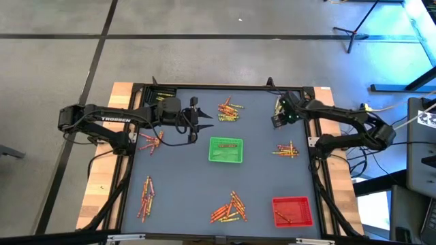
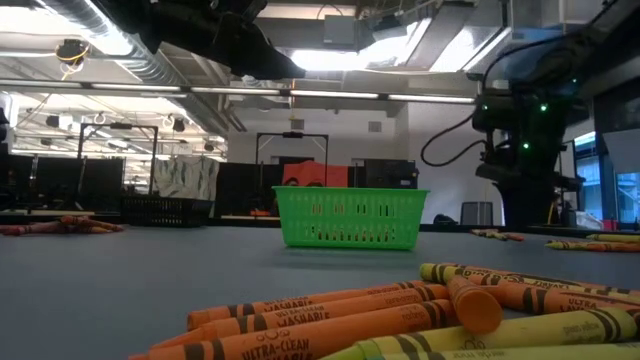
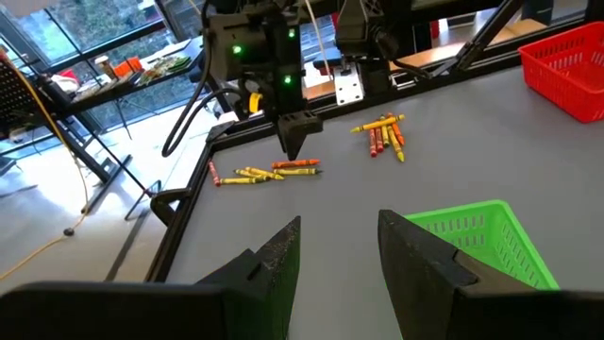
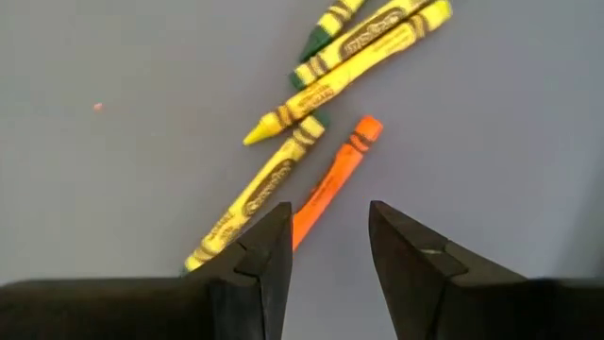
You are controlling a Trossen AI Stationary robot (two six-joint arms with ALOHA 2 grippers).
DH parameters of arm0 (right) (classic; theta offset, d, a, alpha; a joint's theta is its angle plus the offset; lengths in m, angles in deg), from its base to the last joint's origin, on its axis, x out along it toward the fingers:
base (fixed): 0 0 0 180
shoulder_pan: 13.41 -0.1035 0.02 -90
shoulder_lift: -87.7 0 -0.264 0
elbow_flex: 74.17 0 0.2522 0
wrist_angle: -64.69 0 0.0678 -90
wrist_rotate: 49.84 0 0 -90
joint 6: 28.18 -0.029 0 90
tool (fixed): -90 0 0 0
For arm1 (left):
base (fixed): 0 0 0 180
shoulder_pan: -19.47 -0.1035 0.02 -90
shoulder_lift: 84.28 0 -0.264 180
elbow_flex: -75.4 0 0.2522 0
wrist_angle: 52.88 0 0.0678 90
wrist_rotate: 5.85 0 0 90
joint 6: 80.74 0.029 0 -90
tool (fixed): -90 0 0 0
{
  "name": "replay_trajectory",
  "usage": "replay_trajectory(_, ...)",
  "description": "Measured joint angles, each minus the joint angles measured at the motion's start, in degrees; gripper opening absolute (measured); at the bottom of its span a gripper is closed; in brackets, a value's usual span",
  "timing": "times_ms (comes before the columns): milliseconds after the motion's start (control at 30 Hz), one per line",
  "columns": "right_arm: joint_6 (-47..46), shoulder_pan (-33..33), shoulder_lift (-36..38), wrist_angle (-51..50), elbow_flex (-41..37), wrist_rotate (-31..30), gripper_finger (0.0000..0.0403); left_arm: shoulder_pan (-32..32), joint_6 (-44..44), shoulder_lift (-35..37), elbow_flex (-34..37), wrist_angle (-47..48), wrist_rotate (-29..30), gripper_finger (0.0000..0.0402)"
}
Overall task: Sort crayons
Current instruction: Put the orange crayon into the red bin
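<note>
Right gripper parted, empty, above orange crayon near table far right corner. Risk: pinching touching yellow crayon too. Left gripper parted, empty.

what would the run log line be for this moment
left gripper open, empty, raised beside green tray | right gripper open, empty, above orange crayon at table's far right corner | red tray holds one crayon
</note>
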Motion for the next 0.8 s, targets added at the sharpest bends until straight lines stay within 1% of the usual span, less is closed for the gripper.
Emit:
replay_trajectory(200, 0.0, -0.1, 0.0, 4.7, -2.3, 0.3, 0.0138, 0.0, 0.0, 0.0, 0.0, 0.0, 0.0, 0.0127)
replay_trajectory(433, -0.3, -0.1, -0.2, 6.9, -4.0, 0.0, 0.0138, 0.0, 0.0, 0.0, 0.0, -0.4, 0.0, 0.0127)
replay_trajectory(700, 1.0, -0.2, -5.5, 7.7, -3.6, -1.4, 0.0137, 0.0, 0.0, 0.0, 0.0, -0.4, 0.0, 0.0127)
replay_trajectory(800, 1.0, -0.2, -5.6, 7.2, -3.4, -2.1, 0.0125, 0.0, 0.0, 0.0, 0.0, -0.4, 0.0, 0.0127)
